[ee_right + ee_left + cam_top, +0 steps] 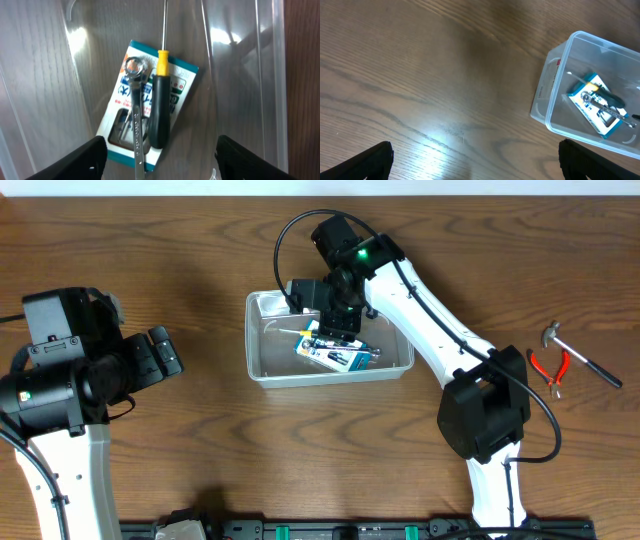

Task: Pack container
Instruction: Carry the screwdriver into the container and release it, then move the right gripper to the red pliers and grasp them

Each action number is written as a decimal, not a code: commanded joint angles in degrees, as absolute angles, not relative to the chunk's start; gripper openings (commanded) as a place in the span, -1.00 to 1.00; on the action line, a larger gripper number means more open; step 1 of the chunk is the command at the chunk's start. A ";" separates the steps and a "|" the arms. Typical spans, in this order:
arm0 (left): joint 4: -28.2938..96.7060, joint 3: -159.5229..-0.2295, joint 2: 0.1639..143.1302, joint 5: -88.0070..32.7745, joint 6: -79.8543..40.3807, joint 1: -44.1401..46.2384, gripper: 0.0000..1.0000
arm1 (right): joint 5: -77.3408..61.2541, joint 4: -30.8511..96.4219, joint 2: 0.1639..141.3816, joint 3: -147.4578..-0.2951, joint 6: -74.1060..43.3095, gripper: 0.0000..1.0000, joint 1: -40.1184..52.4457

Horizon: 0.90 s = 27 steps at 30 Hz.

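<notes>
Right gripper [338, 320] hangs over the container [252, 350], around rim height, mid-table toward the far side; lowering crookedly could drag its wall. Left wrist: left gripper [477, 167] gapes empty, well apart. Right wrist: jaws apart over screwdriver [160, 120] and wrench [135, 135], which could snag.

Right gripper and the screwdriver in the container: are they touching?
Apart. Right wrist view: the screwdriver lies on the blue card; the right gripper stands open, fingers wide either side with clear gaps.
</notes>
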State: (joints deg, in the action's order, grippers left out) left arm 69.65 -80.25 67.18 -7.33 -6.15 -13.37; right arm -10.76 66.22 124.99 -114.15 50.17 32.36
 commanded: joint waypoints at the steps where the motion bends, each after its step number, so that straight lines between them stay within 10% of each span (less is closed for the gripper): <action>1: 69.84 -80.79 67.31 -7.49 -6.42 -13.15 0.96 | -10.96 66.61 123.94 -114.34 47.97 0.47 31.75; 16: 69.84 -80.79 67.31 -7.46 -6.20 -13.15 0.96 | -0.69 68.88 106.10 -114.37 2.70 0.58 10.20; 27: 69.80 -80.79 67.31 -7.46 -6.22 -13.15 0.96 | -2.98 79.70 107.94 -110.10 13.47 0.87 -10.85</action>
